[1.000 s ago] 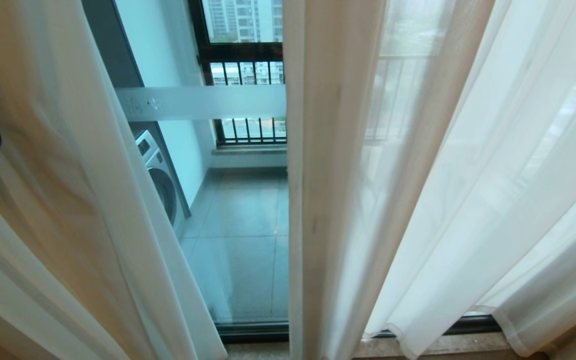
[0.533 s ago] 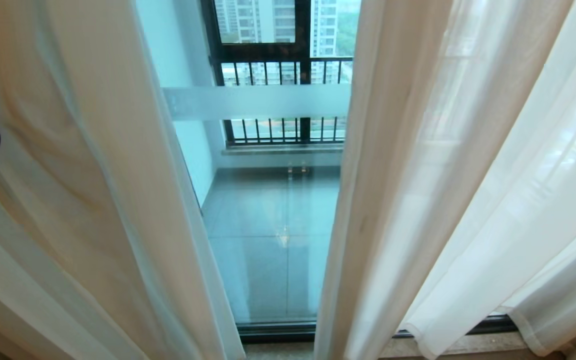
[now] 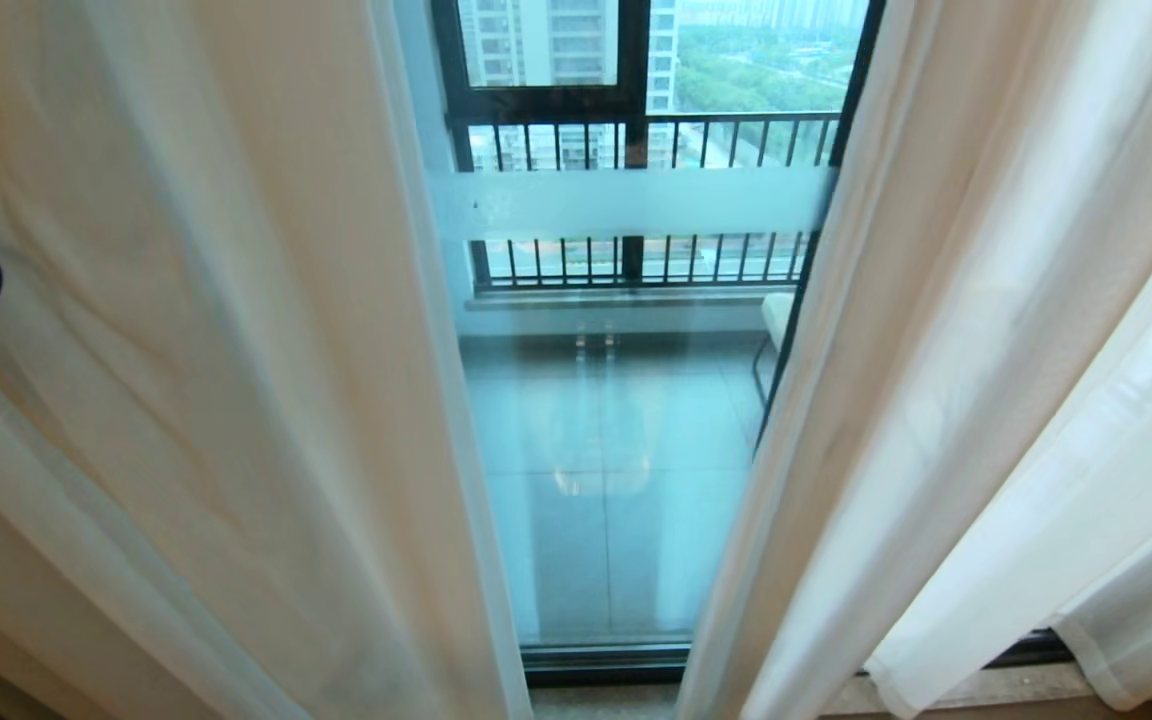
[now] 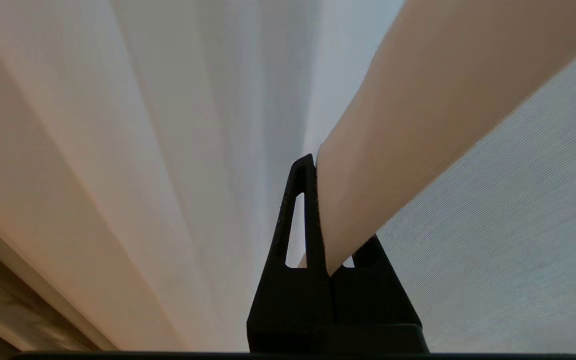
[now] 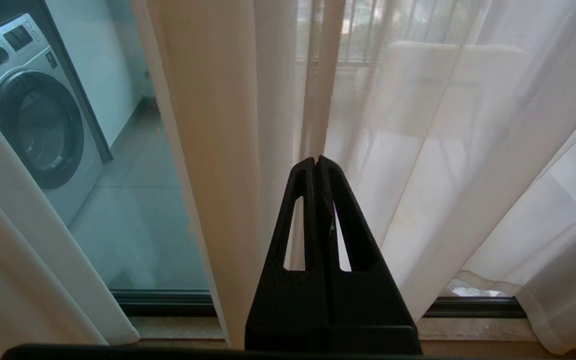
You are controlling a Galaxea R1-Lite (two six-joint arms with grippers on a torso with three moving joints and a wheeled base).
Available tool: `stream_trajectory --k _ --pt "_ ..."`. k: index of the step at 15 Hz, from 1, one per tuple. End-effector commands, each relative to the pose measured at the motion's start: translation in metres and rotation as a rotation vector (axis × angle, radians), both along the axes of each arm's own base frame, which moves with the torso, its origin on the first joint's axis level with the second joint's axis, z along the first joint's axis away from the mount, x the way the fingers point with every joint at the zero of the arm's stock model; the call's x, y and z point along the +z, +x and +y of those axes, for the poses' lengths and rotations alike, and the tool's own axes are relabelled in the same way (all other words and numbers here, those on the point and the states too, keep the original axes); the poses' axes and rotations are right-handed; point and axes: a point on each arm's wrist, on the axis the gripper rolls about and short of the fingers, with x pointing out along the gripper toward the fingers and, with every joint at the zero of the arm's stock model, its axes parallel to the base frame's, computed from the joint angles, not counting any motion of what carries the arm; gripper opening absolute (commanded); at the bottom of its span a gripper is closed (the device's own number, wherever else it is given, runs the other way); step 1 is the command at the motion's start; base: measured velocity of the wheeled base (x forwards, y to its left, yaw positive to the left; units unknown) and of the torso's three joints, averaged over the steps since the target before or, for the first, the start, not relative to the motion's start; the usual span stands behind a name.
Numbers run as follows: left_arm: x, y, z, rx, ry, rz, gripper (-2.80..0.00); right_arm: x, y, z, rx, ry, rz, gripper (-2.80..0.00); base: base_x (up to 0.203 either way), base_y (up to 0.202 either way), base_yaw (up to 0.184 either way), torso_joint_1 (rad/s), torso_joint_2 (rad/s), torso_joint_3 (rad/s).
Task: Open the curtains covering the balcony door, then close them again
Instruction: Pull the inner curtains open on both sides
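Left end effector (image 4: 313, 165) clamped on curtains (image 4: 418, 125), right end effector (image 5: 316, 162) pointing at them.

closed right pincer (image 5: 318, 161), curtains (image 5: 228, 125), washing machine (image 5: 33, 120)

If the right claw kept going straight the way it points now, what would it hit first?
Most likely the curtains: the shut right claw aims at a bunched cream fold right ahead of its tips. The balcony door glass lies behind that fabric. How far the fold is from the tips is unclear.
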Motion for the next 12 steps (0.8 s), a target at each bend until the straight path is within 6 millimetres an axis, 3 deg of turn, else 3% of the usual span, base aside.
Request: stream_trajectory --k 1,12 --pt "0.0005 0.0001 0.0002 0.001 0.001 -0.003 -2.80 0.0001 0.0000 0.0000 0.000 0.000 -0.001 -2.80 0.000 0.189 0.002 0.000 0.00 0.004" --pt "0.0035 0.0003 -0.0026 -0.008 0.003 -0.014 -2.80 0.0001 0.0000 0.0000 0.000 0.000 -0.001 -2.80 0.000 0.190 0.001 0.004 0.00 0.003"
